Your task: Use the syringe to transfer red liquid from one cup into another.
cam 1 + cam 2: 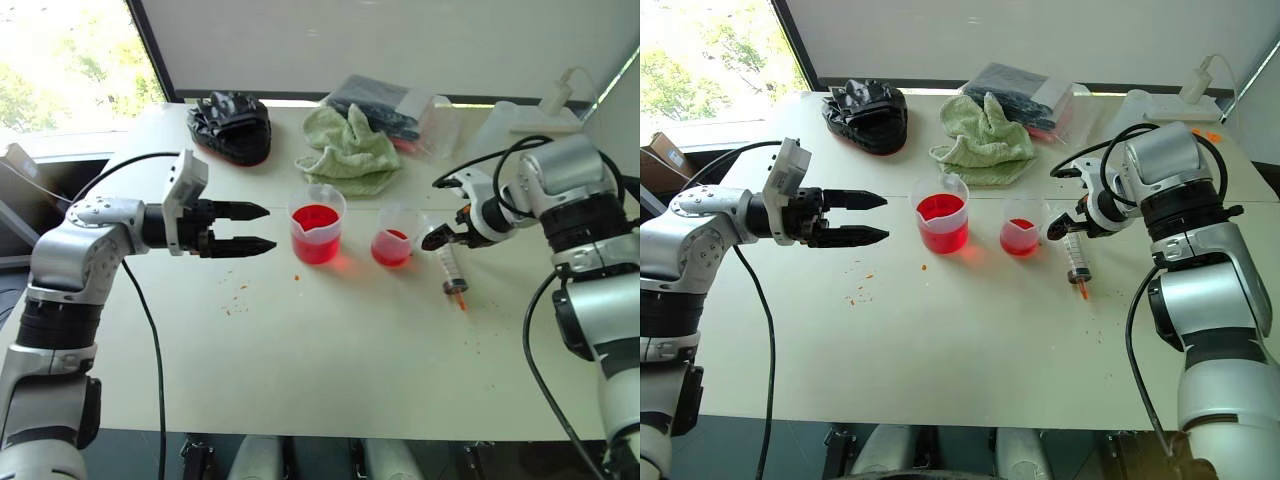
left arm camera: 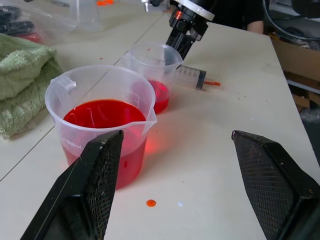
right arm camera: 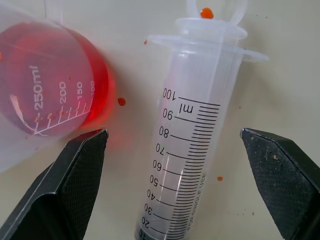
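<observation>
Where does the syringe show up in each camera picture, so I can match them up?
Left eye: syringe lying flat on the table, right of the small cup.
Right eye: syringe lying right of that cup.
Left wrist: lying behind the small cup.
Right wrist: between the open fingers, barrel markings visible.
Shared landmark: the small cup, beside it.

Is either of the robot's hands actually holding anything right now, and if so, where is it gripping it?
Nothing is held. The right gripper hangs open astride the syringe lying on the table; the left gripper is open, short of the spouted beaker.

Bright daylight from window (image 1: 60,70) at 10 o'clock, blown out; desk (image 1: 330,350) evenly lit, soft shadows, wrist views sharp.
</observation>
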`<state>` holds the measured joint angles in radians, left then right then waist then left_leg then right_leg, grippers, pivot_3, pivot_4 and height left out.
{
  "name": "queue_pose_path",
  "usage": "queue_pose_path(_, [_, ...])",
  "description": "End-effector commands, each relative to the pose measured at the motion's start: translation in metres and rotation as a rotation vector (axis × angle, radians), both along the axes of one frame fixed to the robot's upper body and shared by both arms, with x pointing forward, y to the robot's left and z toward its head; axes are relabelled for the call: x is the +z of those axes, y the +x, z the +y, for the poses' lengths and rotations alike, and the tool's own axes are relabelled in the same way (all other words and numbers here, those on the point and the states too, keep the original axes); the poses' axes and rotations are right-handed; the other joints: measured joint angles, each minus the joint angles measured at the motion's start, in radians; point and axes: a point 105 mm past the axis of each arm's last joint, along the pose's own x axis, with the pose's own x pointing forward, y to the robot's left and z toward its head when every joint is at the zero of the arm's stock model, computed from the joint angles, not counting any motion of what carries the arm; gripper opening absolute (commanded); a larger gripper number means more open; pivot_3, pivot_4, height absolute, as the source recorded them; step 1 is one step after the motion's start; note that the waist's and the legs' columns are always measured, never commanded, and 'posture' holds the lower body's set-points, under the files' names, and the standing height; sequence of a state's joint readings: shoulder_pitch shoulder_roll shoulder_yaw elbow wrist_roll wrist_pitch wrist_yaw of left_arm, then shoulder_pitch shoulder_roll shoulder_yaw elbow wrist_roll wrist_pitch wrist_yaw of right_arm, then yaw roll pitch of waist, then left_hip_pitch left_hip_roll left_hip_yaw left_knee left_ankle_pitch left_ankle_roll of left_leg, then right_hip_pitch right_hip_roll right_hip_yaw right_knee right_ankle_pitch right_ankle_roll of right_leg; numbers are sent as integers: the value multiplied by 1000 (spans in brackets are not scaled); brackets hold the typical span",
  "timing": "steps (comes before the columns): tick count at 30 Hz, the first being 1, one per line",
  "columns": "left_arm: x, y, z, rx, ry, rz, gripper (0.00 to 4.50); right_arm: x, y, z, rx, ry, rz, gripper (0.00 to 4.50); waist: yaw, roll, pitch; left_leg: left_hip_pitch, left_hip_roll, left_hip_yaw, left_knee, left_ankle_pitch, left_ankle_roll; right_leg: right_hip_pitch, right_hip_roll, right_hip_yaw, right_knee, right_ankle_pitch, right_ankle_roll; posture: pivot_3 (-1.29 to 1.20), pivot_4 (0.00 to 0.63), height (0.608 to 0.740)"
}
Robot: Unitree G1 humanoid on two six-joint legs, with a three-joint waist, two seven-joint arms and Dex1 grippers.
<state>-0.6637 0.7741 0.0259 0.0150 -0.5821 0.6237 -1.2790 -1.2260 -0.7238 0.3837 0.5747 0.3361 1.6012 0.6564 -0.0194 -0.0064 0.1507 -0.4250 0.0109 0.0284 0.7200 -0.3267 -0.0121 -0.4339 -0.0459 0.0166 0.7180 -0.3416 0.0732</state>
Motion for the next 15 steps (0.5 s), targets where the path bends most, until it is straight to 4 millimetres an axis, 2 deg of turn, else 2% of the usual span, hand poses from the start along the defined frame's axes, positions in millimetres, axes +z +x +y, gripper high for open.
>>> queue_pose_path(1, [13,-4,3,2,-19,-53,3631,6,0,6,21,0,-6,4427,0,0,0,0,0,0,0,0,0,0,0,0,0,0,0,0,150,711])
queue_pose_path(15, [13,-5,1,8,-16,-59,3631,-4,8,8,3,-44,22,4427,-2,0,0,0,0,0,0,0,0,0,0,0,0,0,0,0,150,711])
